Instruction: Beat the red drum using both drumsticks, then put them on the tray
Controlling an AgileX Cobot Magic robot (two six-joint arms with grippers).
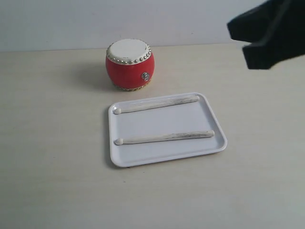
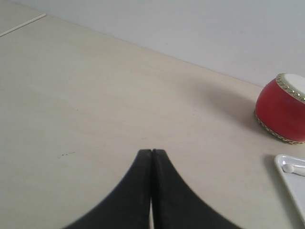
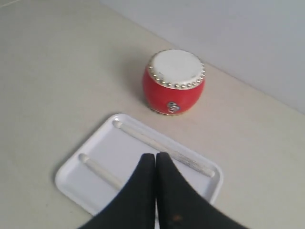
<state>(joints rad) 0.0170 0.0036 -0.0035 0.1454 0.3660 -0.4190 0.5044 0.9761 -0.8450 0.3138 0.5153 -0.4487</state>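
Now | drumsticks (image 1: 157,104) in tray (image 1: 162,121), apart | red drum (image 1: 129,64) near tray

Pale beige worktop (image 1: 52,181) marked by faint grain, bounded at its far edge by a plain grey-white wall (image 1: 143,19), thin pale line (image 2: 24,25) seen crossing one worktop corner

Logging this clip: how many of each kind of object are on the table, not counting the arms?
red drum: 1
drumsticks: 2, both lying in the tray
white tray: 1
Total: 4
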